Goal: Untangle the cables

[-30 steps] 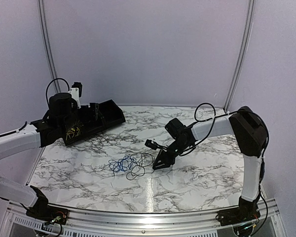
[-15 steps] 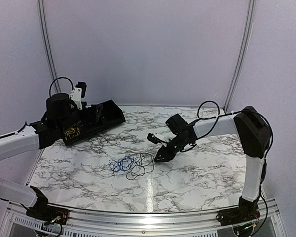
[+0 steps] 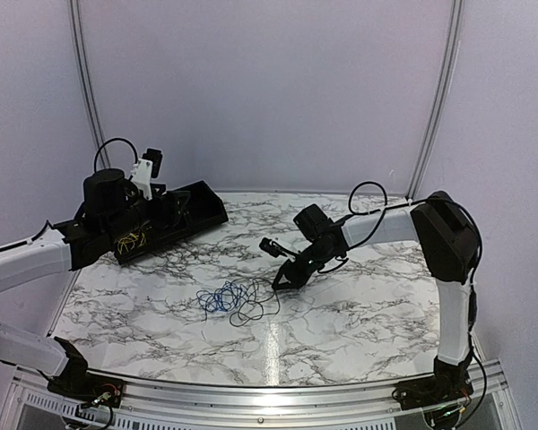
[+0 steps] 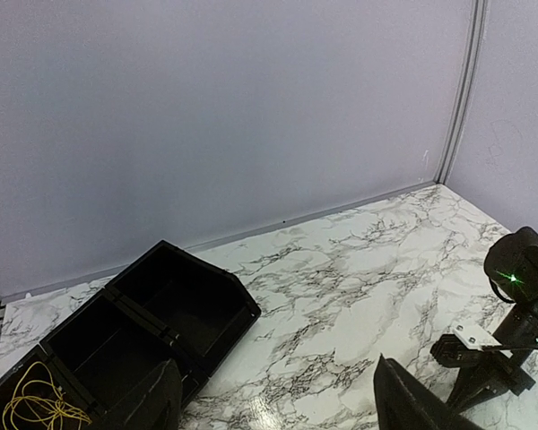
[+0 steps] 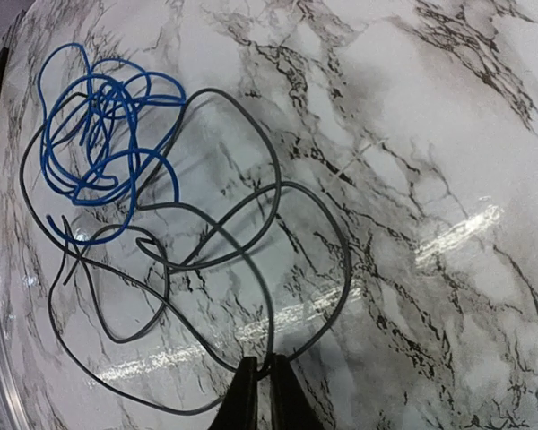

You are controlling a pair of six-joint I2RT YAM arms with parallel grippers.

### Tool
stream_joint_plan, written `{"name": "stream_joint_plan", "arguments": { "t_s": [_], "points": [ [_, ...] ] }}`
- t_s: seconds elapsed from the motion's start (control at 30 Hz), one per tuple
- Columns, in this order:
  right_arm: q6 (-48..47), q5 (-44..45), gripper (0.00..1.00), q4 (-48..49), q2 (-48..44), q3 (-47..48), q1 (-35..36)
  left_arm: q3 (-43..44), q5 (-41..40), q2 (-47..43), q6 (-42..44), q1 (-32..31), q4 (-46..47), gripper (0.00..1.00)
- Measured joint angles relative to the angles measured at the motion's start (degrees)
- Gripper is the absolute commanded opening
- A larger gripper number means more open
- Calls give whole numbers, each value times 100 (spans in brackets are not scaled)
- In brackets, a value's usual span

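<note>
right gripper (image 3: pixel 282 281) | moved left, farther from its base; tips now pinched on black cable (image 5: pixel 276 184)

light: even, soft | glare: white streaks on marble table (image 3: pixel 359 313) | shadows: faint | focus: sharp

Down at the bottom edge, the left gripper (image 4: pixel 278 408) shows its two dark fingers (image 4: pixel 152 399) spread wide, with nothing between them but marble. The black bin (image 4: pixel 220 345) sits at lower left on the table (image 4: pixel 359 269), set at an angle and split by two dividers into three compartments. There's the yellow cable (image 4: pixel 36 408), a loose coil lying in the nearest compartment, at the corner of the frame. The other two compartments hold nothing visible. Over on the right edge the right arm (image 4: pixel 520 296) leans in, a green light glowing on its black housing and a white piece just below. Its tip reaches down toward the tabletop. Behind it all stands the plain lavender wall (image 4: pixel 233 116), with a metal post (image 4: pixel 462 90) in the corner.
</note>
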Motion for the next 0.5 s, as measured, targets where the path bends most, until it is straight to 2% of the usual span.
{"name": "stream_joint_plan", "arguments": {
  "t_s": [0.3,0.5],
  "points": [
    [-35,-2,0,-22,-142,-70,0,0,308,-42,90,0,15,72],
    [-367,111,0,-166,-1126,-249,0,0,1005,68,103,-15,24,68]
  ]
}}
